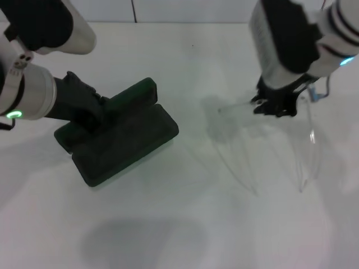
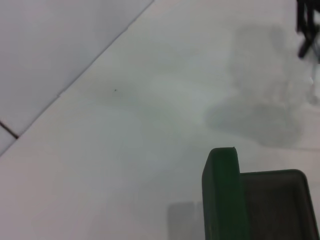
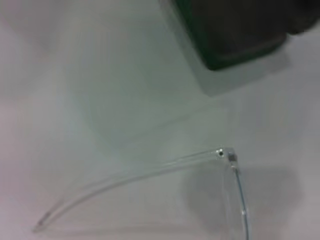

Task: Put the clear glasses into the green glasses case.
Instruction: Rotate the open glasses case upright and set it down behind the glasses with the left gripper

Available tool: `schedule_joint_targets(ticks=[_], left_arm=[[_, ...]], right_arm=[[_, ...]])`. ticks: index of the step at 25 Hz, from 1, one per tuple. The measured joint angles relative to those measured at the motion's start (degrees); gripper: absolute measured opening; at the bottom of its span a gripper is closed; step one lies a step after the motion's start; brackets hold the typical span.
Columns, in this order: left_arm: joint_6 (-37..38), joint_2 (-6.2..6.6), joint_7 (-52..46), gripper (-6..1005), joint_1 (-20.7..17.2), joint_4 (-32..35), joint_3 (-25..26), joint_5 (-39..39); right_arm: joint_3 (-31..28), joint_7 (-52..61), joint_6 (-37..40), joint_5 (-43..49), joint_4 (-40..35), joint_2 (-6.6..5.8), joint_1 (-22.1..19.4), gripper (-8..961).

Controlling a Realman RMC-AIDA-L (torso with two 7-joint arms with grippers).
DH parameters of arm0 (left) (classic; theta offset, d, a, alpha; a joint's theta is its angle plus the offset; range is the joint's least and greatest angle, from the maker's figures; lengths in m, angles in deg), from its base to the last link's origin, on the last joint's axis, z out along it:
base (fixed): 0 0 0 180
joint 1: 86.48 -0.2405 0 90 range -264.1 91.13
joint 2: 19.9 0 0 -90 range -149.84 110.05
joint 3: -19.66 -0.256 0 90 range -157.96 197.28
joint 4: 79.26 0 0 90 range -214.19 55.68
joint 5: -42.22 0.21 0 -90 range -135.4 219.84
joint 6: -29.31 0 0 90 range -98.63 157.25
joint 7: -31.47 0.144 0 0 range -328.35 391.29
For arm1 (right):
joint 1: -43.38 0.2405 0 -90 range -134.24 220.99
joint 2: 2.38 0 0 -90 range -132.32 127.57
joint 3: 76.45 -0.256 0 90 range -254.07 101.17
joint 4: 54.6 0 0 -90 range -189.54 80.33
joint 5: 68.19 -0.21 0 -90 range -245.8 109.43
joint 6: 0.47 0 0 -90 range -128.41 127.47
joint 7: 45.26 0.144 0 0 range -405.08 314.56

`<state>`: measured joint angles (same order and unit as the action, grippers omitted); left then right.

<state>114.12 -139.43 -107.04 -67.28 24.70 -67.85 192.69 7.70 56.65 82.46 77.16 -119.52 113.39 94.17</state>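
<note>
The glasses, transparent and faint, are lying right of frame, the right gripper clamping their front; left gripper jaws unclear, at the open green case.

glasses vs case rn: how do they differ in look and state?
The clear glasses are transparent and faint against the white table; the green glasses case is dark and opaque. The right gripper is at the glasses' front; the left gripper is at the open case. Both rest on the table.

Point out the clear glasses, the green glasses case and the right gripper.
clear glasses [image 3: 150, 170], right wrist view, on one transparent arm.
green glasses case [image 1: 126, 144], head view, on its dark top surface.
right gripper [image 1: 274, 106], head view, between its black fingertips.
</note>
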Motion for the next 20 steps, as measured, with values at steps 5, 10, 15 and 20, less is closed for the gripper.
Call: schedule_joint_targets(ticks=[5,10,15,20], left_arm=[[1.6,0.00,2.4,220,2.6,0.8,-0.6,0.1],[2.2,-0.02,3.8,221,4.6,0.4,-2.3,0.1],[2.3,-0.12,4.5,222,7.7,-2.5,-4.1,1.2],[1.1,-0.24,4.6,223,12.1,-7.7,-6.1,0.2]], right_arm=[[-6.5,4.3,6.4,0.8,-13.1,-0.09,-6.7,134],[-12.3,5.9,12.4,1.8,-23.7,0.10,-12.3,111],[-21.8,6.0,19.7,-0.4,-31.2,0.20,-16.0,104],[-33.4,5.8,26.2,-2.8,-39.7,0.44,-20.4,104]])
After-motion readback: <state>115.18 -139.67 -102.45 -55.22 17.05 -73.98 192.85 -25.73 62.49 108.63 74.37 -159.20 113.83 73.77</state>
